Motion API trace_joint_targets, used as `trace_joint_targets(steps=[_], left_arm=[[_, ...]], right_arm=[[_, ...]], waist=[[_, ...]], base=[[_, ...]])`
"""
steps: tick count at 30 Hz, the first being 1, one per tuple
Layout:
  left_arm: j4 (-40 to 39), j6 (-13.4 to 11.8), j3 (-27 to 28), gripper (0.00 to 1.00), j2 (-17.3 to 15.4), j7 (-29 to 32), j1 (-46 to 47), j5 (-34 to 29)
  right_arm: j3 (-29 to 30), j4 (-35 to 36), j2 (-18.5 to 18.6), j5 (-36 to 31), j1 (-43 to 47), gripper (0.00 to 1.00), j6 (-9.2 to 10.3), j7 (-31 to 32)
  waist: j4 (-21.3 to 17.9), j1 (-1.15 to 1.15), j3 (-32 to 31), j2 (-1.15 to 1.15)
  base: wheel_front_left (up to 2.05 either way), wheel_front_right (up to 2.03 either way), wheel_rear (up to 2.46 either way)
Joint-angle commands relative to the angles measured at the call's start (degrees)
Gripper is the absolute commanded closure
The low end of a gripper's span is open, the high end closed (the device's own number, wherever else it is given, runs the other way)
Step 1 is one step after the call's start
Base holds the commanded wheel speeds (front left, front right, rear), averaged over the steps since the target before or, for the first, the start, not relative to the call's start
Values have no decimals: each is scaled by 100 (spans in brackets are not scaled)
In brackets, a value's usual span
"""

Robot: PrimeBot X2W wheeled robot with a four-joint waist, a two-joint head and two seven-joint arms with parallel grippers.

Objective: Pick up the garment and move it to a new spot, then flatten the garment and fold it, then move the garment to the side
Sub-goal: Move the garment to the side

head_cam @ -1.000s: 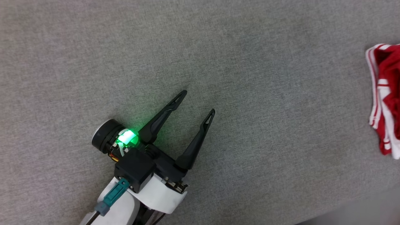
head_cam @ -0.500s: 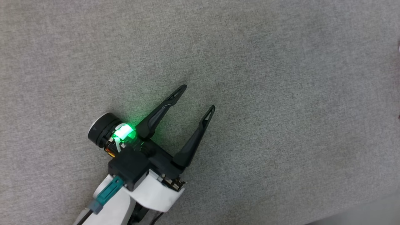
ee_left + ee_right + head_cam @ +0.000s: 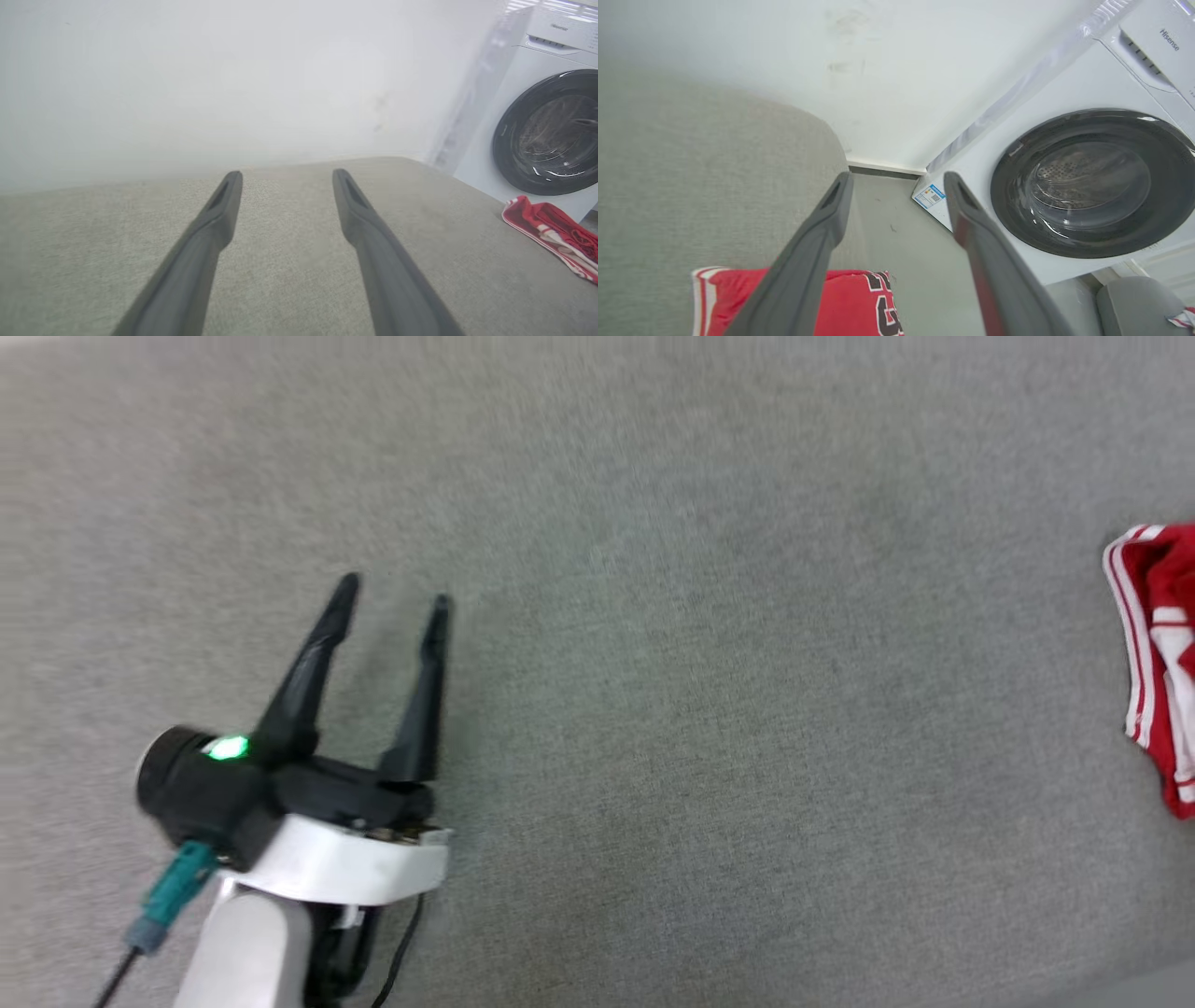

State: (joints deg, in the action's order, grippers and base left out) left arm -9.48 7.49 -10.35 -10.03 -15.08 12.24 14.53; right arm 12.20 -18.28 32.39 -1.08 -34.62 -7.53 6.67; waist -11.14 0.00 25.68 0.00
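Observation:
The garment (image 3: 1158,644), red with white-and-red striped trim, lies bunched at the right edge of the grey fabric surface (image 3: 709,709). My left gripper (image 3: 392,595) hovers over bare fabric at the lower left, far from the garment, open and holding nothing. In the left wrist view the left gripper (image 3: 286,173) points along the surface, with the garment (image 3: 551,228) off to its right. My right gripper (image 3: 897,176) stands open well above the garment (image 3: 850,298), whose black lettering shows between the fingers; nothing is gripped.
A white front-loading washing machine (image 3: 1092,182) stands on the floor just past the surface's rounded corner (image 3: 826,135), near the garment. A white wall (image 3: 233,84) runs behind the surface. A grey padded object (image 3: 1134,303) sits at the lower right.
The head camera has moved, so the garment's edge is back at the right of the view. The left gripper stays open and now points more upright, farther left in the view.

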Motion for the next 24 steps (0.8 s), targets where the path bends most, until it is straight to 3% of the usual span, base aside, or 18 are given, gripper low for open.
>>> trace_joint_targets(steps=[1,9,15,24], left_arm=[[52,-14,188,0,83,-11,-124,44],[293,-28,1335,0,403,-11,-658,-139],[731,-18,1728,0,548,-10,-1068,-207],[1097,-6,1849,0,642,-10,-1437,-212]], right_arm=[[6,158,-120,86,203,0,8,-81],[-110,1578,-1149,470,1215,0,7,-601],[-102,2162,-2025,819,2107,0,7,-844],[-654,2237,-2554,1064,3241,0,6,-1381]], waist=[[242,0,-611,0],[497,0,-1463,0],[633,0,-1878,0],[725,0,-2161,0]], base=[[0,0,0],[0,0,0],[0,0,0],[0,0,0]])
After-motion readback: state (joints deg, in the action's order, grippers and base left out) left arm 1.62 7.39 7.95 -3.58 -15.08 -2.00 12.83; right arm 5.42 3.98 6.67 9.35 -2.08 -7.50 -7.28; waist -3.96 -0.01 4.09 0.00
